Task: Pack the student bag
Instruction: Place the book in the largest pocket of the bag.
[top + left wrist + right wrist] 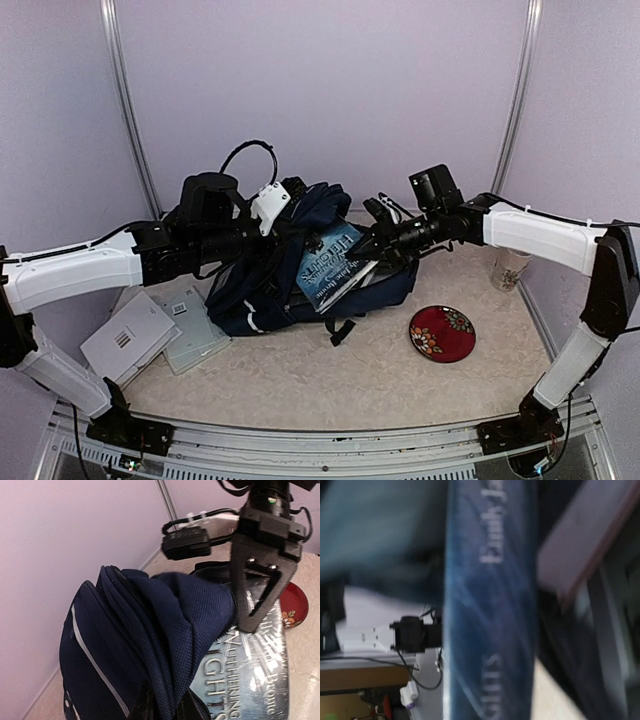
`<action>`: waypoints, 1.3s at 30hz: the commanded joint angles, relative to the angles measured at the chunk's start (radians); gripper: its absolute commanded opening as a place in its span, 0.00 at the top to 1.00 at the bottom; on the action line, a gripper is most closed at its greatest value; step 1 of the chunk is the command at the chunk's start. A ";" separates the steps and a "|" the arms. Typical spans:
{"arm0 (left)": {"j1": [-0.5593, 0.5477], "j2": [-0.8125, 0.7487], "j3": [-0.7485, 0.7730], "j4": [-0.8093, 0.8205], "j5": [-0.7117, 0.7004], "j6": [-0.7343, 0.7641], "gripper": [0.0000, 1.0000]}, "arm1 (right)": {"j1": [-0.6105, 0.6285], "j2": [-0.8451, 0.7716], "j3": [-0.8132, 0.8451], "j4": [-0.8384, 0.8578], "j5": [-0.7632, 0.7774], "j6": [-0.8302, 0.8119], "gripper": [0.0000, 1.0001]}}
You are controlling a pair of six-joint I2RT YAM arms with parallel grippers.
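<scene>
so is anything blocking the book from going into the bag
nothing visible does. the left hand holds the mouth of the student bag open, and the book in the right hand is partly tucked under its lifted edge, with no other item between them

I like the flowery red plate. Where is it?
In the top view, the red plate lies on the table, just right of the student bag.

- Red floral plate (pixel 442 333) on the table (pixel 340 385), right of centre.
- White cup (pixel 510 268), far right.
- Two pale flat cases (pixel 130 340), overlapping, left.
- Blue book (pixel 328 262), tilted.
</scene>
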 commanded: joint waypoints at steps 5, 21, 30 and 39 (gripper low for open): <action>-0.014 -0.055 -0.012 0.201 0.255 0.135 1.00 | 0.009 0.199 0.321 0.024 -0.046 -0.060 0.98; 0.036 -0.031 -0.031 0.224 0.188 0.041 1.00 | -0.015 0.209 0.582 -0.387 0.528 -0.375 0.33; 0.048 0.035 -0.002 0.205 0.129 -0.011 1.00 | 0.008 -0.136 0.187 -0.335 0.495 -0.389 0.34; 0.118 0.036 0.135 -0.112 0.188 -0.391 0.02 | 0.029 -0.225 0.062 -0.227 0.391 -0.356 0.37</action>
